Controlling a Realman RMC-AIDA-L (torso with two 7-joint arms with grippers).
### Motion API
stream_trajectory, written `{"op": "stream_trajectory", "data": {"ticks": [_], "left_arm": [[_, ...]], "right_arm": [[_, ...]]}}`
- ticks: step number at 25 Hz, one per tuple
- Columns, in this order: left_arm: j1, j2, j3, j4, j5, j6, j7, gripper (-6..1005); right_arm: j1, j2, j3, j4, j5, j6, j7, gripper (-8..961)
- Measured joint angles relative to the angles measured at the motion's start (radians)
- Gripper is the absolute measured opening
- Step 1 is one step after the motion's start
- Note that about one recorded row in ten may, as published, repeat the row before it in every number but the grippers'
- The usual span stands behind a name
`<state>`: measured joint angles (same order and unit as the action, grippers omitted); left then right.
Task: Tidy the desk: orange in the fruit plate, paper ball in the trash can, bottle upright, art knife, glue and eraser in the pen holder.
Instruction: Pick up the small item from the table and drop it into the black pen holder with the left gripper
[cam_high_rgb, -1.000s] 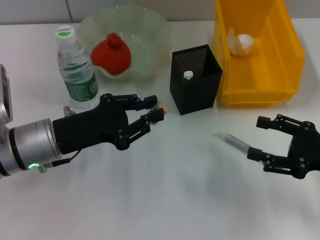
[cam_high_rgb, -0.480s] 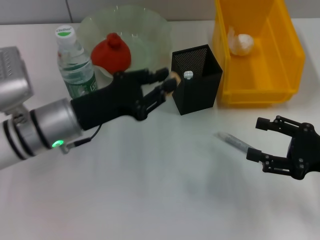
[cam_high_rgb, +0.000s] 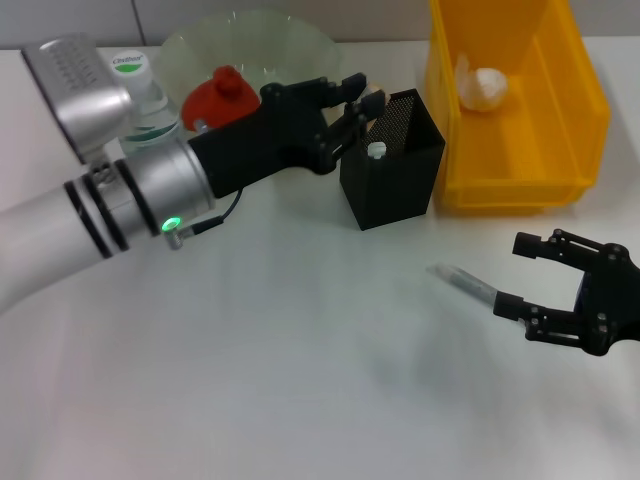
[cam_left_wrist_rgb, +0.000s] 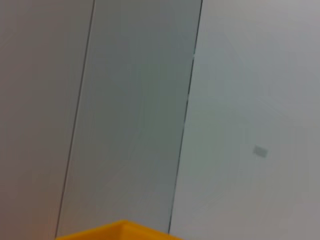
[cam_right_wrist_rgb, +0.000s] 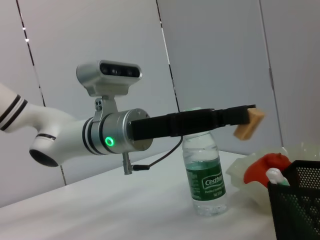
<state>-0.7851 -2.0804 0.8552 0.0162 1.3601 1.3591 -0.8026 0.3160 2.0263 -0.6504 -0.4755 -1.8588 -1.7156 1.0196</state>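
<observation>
My left gripper (cam_high_rgb: 362, 95) reaches over the far-left rim of the black mesh pen holder (cam_high_rgb: 392, 170). It is shut on the tan eraser (cam_right_wrist_rgb: 250, 123), which shows in the right wrist view. The glue (cam_high_rgb: 376, 150) stands inside the holder with its white cap up. The art knife (cam_high_rgb: 462, 283) lies on the table just left of my open right gripper (cam_high_rgb: 510, 274). The orange (cam_high_rgb: 222, 88) sits in the fruit plate (cam_high_rgb: 300, 40). The bottle (cam_right_wrist_rgb: 206, 172) stands upright. The paper ball (cam_high_rgb: 485, 87) lies in the yellow trash can (cam_high_rgb: 520, 170).
My left forearm (cam_high_rgb: 140, 190) crosses the table's left half in front of the bottle and plate. The trash can stands right beside the pen holder. White tabletop stretches across the front.
My left gripper has carried the eraser up and to the right, from in front of the plate's right edge to over the pen holder's rim. The right gripper and art knife have not moved.
</observation>
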Motion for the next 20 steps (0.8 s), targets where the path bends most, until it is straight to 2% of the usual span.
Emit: {"op": "stream_trajectory", "data": {"ticks": [10, 20], "left_arm": [[-0.104, -0.001, -0.008, -0.034, 0.004, -0.152, 0.000, 268], [-0.124, -0.001, -0.008, -0.041, 0.005, -0.208, 0.000, 280]], "right_arm": [[0.004, 0.000, 0.012, 0.000, 0.001, 0.015, 0.010, 817], [0.027, 0.011, 0.012, 0.000, 0.000, 0.051, 0.018, 817]]}}
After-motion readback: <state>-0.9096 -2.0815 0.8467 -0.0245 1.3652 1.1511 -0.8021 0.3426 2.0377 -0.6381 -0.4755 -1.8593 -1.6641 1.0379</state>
